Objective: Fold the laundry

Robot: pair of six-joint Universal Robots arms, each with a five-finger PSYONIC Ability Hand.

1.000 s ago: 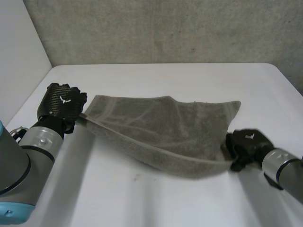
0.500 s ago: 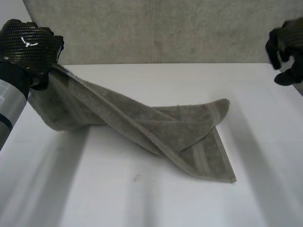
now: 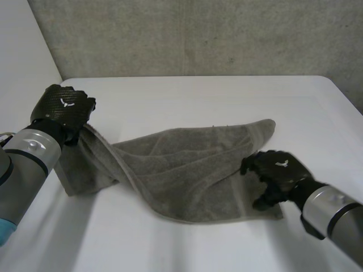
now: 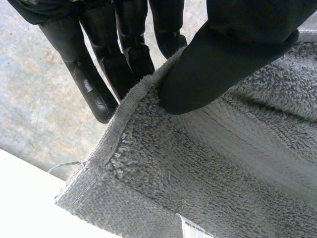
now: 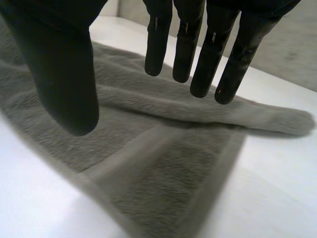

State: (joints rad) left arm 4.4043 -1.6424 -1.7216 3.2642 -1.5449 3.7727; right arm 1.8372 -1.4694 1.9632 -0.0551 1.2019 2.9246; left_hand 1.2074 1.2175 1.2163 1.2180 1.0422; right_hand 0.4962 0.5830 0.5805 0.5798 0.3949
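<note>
A grey towel (image 3: 187, 164) lies crumpled and partly folded across the white table (image 3: 198, 96). My left hand (image 3: 62, 110) holds the towel's far left corner a little above the table, and the cloth drapes down from it. In the left wrist view the thumb (image 4: 237, 49) pinches the towel's hem (image 4: 133, 99) against the fingers (image 4: 99, 59). My right hand (image 3: 278, 175) hovers over the towel's near right corner. In the right wrist view its fingers (image 5: 208, 49) are straight and spread away from the thumb (image 5: 59, 64), with the towel (image 5: 163, 163) lying flat beneath and nothing held.
A grey wall (image 3: 198, 34) runs along the table's far edge. Bare white table (image 3: 317, 113) lies to the right of the towel and in front of it. A small white label (image 4: 190, 229) sticks out of the towel's hem near my left hand.
Both hands have come down from raised positions. The left hand lowered its towel corner at the left. The right hand, empty, dropped from the far right to the towel's near right corner and spread its fingers.
</note>
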